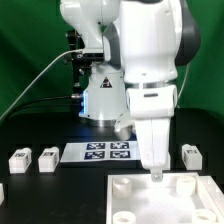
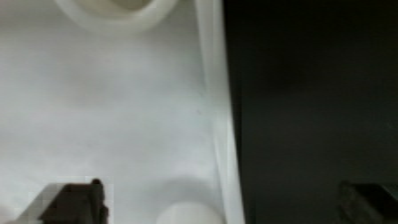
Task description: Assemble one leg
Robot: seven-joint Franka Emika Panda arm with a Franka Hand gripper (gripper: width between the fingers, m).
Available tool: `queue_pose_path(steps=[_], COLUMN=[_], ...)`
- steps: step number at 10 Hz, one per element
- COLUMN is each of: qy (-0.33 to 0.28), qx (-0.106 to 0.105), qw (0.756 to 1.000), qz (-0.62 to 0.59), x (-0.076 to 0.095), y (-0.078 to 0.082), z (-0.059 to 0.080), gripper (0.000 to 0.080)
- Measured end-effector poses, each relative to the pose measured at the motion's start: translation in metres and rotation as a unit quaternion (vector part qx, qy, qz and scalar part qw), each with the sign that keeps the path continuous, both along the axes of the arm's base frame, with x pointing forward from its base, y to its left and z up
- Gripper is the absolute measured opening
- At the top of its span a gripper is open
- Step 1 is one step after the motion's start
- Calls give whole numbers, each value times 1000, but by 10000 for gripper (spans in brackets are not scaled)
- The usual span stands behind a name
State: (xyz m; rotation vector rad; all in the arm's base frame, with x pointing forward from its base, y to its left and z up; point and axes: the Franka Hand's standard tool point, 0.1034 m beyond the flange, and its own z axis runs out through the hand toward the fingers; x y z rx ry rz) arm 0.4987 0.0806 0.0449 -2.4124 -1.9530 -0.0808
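Observation:
Three small white legs with tags lie on the black table: two at the exterior view's left and one at its right. My gripper points straight down over the far edge of the large white panel. In the wrist view the gripper is open and empty. Its dark fingertips straddle the panel's edge, one over the panel and one over the table. No leg shows in the wrist view. Round holes show in the panel.
The marker board lies flat behind the panel, in front of the robot base. Another white piece shows at the exterior view's left edge. A green backdrop stands behind the table.

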Motion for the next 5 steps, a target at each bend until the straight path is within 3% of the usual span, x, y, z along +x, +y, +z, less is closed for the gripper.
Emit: queue_pose_path(steps=[2, 4, 5], qy=[3, 2, 8], qx=[5, 10, 16], qw=[988, 966, 947], qz=[-156, -258, -320], x=[-4, -12, -14], y=[23, 52, 59], z=[16, 30, 32], gripper=[648, 648, 648])
